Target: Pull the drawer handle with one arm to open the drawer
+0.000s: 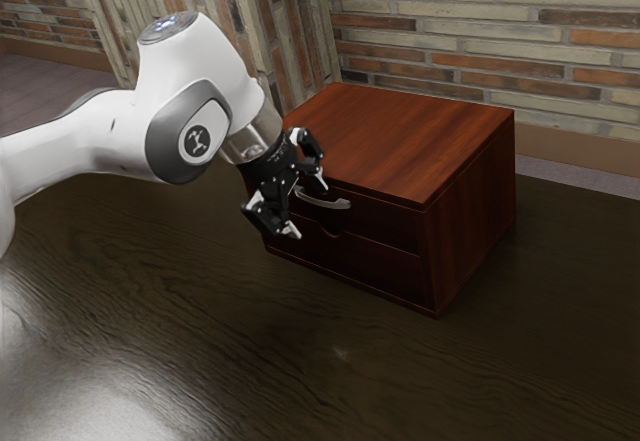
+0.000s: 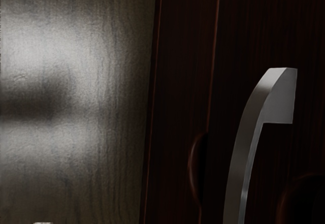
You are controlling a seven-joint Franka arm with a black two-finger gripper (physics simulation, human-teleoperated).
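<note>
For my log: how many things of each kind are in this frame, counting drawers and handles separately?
Reddish-brown wooden cabinet: 1
Drawer fronts: 2, the upper drawer front and the lower drawer front
Curved silver metal handle: 1
Black two-finger gripper: 1
Dark glossy wooden table: 1
Total: 6

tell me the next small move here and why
Probably ease the gripper forward so the handle sits squarely between its open fingers: it looks barely at the fingertips, lies off-centre in the wrist view, and the drawer looks shut.
</note>
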